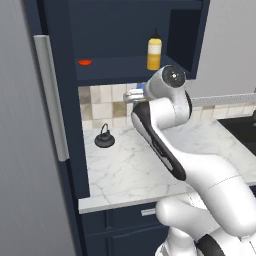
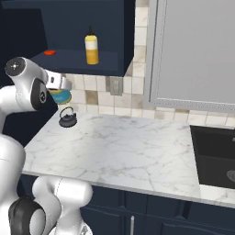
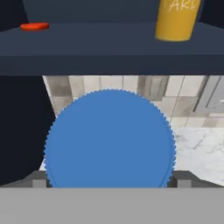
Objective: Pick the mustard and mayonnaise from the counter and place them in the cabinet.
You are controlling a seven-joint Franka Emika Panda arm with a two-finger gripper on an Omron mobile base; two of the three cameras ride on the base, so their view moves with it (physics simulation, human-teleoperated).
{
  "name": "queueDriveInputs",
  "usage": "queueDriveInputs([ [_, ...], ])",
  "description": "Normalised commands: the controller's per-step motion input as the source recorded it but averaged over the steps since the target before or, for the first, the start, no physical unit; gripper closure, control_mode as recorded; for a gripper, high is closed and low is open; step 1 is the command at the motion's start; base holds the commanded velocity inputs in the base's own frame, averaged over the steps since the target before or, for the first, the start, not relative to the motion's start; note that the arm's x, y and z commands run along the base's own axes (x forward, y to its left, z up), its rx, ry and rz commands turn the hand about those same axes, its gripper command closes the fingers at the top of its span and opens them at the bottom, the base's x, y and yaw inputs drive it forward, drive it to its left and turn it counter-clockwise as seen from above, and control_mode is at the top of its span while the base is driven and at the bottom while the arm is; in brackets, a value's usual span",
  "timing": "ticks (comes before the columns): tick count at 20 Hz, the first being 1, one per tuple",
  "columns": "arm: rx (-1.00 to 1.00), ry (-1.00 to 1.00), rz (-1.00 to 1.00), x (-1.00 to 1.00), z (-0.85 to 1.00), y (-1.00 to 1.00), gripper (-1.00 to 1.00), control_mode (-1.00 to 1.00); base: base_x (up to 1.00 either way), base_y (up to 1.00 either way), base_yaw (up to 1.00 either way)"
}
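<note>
Mayonnaise (image 3: pixel 110 139): held up in the air, just under the front edge of the cabinet shelf (image 1: pixel 120 67).
Tool (image 2: pixel 60 95): pinched on the mayonnaise jar.
Mustard (image 1: pixel 154 51): stands upright on the shelf, near its right end.
Risk: the jar could bump the shelf edge if it is not lifted higher, or knock the mustard over.
Hand view: the blue lid is seen close.
Base views: a black kettle (image 1: pixel 104 137) is seen at the back left of the bench (image 2: pixel 133 147).

Glossy white rounded arm (image 1: pixel 200 165) segments, black joint bands, grey disc capping one joint.
</note>
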Motion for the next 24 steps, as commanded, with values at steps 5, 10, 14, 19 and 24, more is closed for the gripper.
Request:
queueDriveInputs([
  [5,0.07,-0.07,0.0,-0.1,0.83,-0.06,1.0,-1.0,0.0,0.0,0.0],
  [10,0.0,-0.09,0.0,-0.17,0.75,0.0,1.0,-1.0,0.0,0.0,0.0],
  [14,0.0,-0.11,0.0,-0.05,0.57,0.0,1.0,-1.0,0.0,0.0,0.0],
  [19,0.0,-0.08,0.0,0.0,0.28,0.0,1.0,-1.0,0.0,0.0,0.0],
  [24,0.0,-0.01,0.0,0.01,0.01,0.0,1.0,-1.0,0.0,0.0,0.0],
])
